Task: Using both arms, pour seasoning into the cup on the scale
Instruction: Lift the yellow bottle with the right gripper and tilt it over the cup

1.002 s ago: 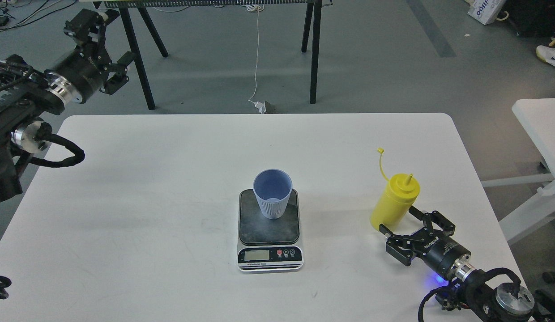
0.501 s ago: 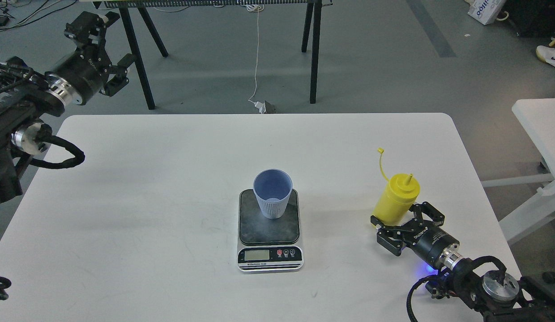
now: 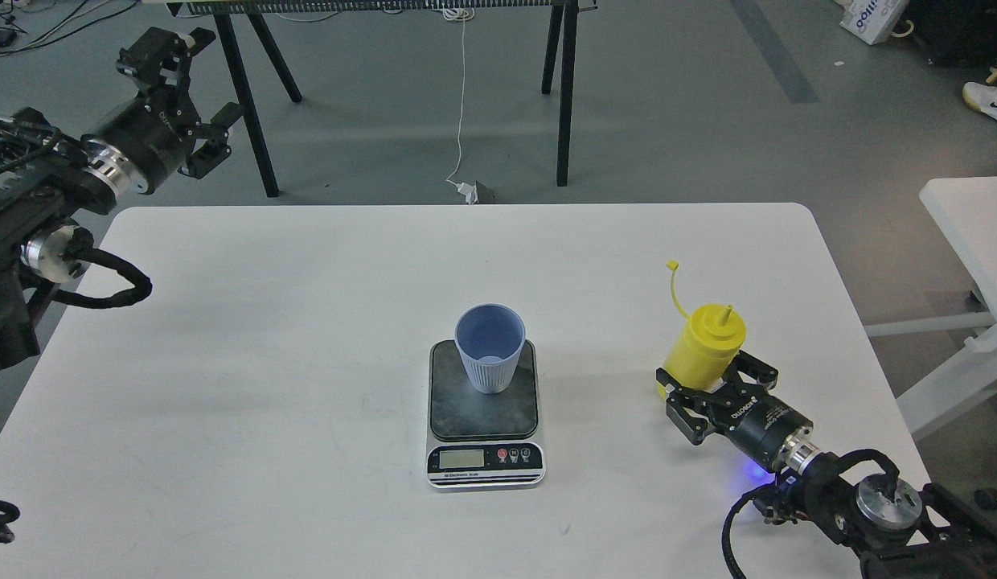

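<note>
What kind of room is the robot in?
Probably a robotics lab or workshop: a grey floor, loose cables, black trestle legs, and a white table set up with a kitchen scale.

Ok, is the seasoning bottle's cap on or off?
Off. The seasoning bottle stands with its nozzle bare, and the cap hangs aside on its strap.

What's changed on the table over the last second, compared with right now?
The right gripper moved forward and left, and its fingers now sit on both sides of the yellow bottle's base. The bottle shifted slightly left and away; whether it is gripped is unclear. The left gripper barely moved, open off the table's far left corner. The cup and scale stayed put.
</note>
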Controlling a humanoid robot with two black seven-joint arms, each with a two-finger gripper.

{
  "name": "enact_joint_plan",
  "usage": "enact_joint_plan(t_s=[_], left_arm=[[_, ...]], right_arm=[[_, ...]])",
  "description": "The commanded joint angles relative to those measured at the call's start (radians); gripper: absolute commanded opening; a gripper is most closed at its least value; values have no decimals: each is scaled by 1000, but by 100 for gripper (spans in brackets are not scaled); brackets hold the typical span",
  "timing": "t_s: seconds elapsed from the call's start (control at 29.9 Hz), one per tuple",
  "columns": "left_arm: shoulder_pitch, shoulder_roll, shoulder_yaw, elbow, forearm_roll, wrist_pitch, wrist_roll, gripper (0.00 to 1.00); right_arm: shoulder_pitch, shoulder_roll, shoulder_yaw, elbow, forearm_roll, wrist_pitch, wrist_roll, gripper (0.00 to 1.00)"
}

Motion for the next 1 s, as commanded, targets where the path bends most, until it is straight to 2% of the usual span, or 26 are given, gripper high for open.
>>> enact_joint_plan(t_s=[0.0,0.1,0.2,0.4,0.47,0.6,0.73,0.97], left_arm=[[0,-3,-1,1,0,0,0,100],[2,-4,-7,1,-2,0,0,100],[15,-14,-15,3,-11,0,0,100],[75,-24,-86,4,-15,0,0,100],[103,-20,-127,4,-17,0,0,100],[147,-3,-173,4,-17,0,0,100],[182,19,-222,6,-37,0,0,100],[233,19,-231,6,-57,0,0,100]], right_arm=[[115,-65,0,14,-4,0,0,2],[276,-122,-7,10,-65,0,0,2],[476,-145,-9,2,-236,0,0,3],[731,-101,-12,7,-754,0,0,3],[774,-34,-10,11,-937,0,0,3],[812,39,-12,37,-1146,-1,0,3],[815,76,-52,106,-1347,-76,0,3],[821,102,-188,197,-1528,-177,0,3]])
